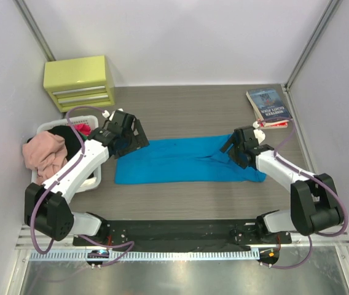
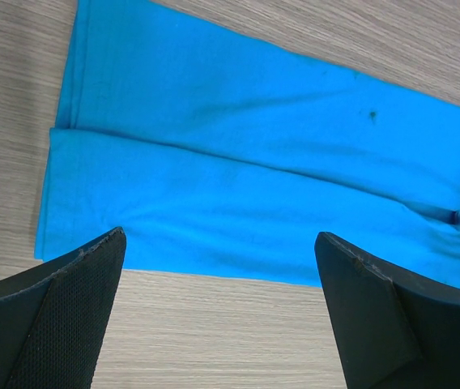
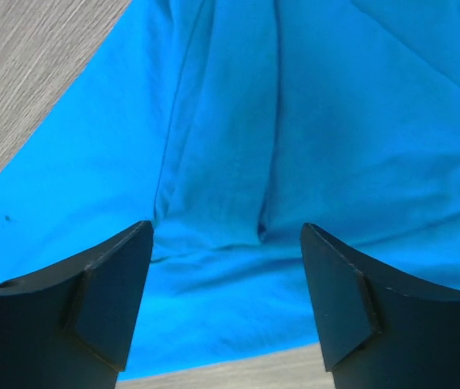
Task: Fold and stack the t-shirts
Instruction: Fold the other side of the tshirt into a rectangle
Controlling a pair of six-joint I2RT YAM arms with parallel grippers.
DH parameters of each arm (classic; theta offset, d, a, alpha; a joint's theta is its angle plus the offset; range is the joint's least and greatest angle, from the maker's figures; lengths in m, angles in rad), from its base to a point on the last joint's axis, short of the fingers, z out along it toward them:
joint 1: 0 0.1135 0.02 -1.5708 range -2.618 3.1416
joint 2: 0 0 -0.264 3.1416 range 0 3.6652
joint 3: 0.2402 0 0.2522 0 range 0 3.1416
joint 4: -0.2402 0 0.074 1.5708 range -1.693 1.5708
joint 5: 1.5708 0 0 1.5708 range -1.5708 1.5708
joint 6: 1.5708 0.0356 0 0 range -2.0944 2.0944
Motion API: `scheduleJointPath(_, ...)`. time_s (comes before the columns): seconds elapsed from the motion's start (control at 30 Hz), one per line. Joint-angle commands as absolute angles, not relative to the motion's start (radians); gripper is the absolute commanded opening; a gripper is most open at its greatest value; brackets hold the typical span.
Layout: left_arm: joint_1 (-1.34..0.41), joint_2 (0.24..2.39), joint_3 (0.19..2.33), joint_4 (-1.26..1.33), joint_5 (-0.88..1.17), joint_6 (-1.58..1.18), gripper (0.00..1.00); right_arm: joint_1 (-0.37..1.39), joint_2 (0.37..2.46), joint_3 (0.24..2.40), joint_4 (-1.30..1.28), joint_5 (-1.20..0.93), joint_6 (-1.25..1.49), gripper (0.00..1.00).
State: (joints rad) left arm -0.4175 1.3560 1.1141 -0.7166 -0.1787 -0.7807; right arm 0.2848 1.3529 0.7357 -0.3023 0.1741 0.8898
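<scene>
Left gripper point(image 2: 222, 312): fingers point(image 2: 68, 308) spread wide with nothing between them, positioned over the lower left edge of the turquoise t-shirt point(image 1: 187, 160). Right gripper point(image 3: 226, 300): fingers point(image 3: 104, 300) apart, not clamped on cloth, over creases at the shirt's right end. The shirt lies folded in a long band at centre frame on the table point(image 1: 180, 104).

Upper right: book point(image 1: 268, 106); its cover lettering reads "Nineteen Eighty-Four". Left: basket point(image 1: 50, 125) holding a pink t-shirt point(image 1: 44, 152).

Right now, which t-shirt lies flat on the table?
The bright turquoise-blue cloth t-shirt; the crumpled pink t-shirt is heaped on the white plastic basket instead.
</scene>
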Motion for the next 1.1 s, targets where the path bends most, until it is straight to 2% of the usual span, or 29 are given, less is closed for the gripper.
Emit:
scheduleJointPath(0.0, -0.414, 1.319, 1.104, -0.721, -0.169, -0.767, 1.00, 0.302, 1.419, 0.756, -0.198, 0.196, 0.904, 0.76)
scheduleJointPath(0.13, -0.414, 1.313, 1.108, -0.724, -0.166, -0.767, 1.00, 0.325, 1.462, 0.782, -0.193, 0.204, 0.905, 0.69)
scheduleJointPath(0.37, -0.414, 1.307, 1.104, -0.719, -0.160, -0.770, 1.00, 0.342, 1.476, 0.801, -0.181, 0.227, 0.896, 0.35)
scheduleJointPath(0.43, -0.414, 1.305, 1.098, -0.716, -0.158, -0.775, 1.00, 0.344, 1.494, 0.807, -0.173, 0.230, 0.884, 0.29)
scheduleJointPath(0.47, -0.414, 1.305, 1.092, -0.709, -0.158, -0.776, 1.00, 0.344, 1.502, 0.814, -0.167, 0.226, 0.879, 0.24)
scheduleJointPath(0.57, -0.413, 1.304, 1.089, -0.706, -0.152, -0.778, 1.00, 0.345, 1.542, 0.853, -0.153, 0.222, 0.851, 0.17)
scheduleJointPath(1.07, -0.413, 1.292, 1.043, -0.669, -0.138, -0.788, 1.00, 0.385, 1.796, 1.155, -0.181, 0.144, 0.695, 0.11)
